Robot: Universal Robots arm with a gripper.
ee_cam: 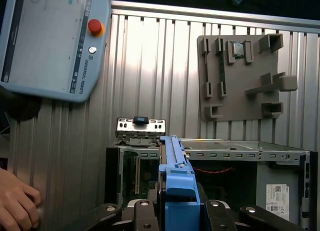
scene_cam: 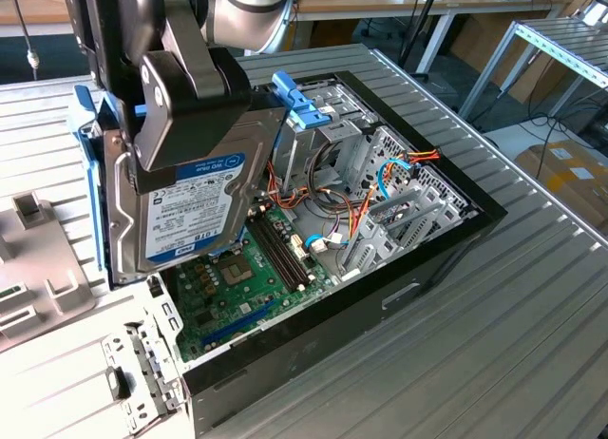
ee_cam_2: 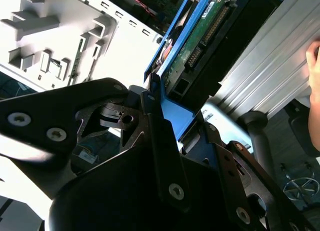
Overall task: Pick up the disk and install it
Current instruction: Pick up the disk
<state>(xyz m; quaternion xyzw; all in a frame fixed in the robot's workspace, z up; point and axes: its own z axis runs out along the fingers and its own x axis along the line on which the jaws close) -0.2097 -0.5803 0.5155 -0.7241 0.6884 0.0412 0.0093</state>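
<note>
The disk (scene_cam: 190, 211), a grey hard drive with a labelled face and light-blue rails, hangs tilted on edge in the air over the open computer case (scene_cam: 380, 306), at the exterior view's left end of it. My gripper (scene_cam: 176, 125) is shut on the disk from above. In the second wrist view the disk (ee_cam_2: 200, 41) shows its green circuit side and connector, with the blue rail running down into the gripper (ee_cam_2: 160, 126). In the first wrist view the blue rail (ee_cam: 175, 181) sticks out between the black fingers (ee_cam: 140, 211). The metal drive cage with a blue bracket (scene_cam: 299, 102) stands inside the case.
The case holds a green motherboard (scene_cam: 228, 287), cables and metal brackets. A grey fixture plate (scene_cam: 38, 258) lies at the exterior view's left. A teach pendant (ee_cam: 50, 41) rests on the ribbed table, and a person's hand (ee_cam: 17, 206) rests beside the case.
</note>
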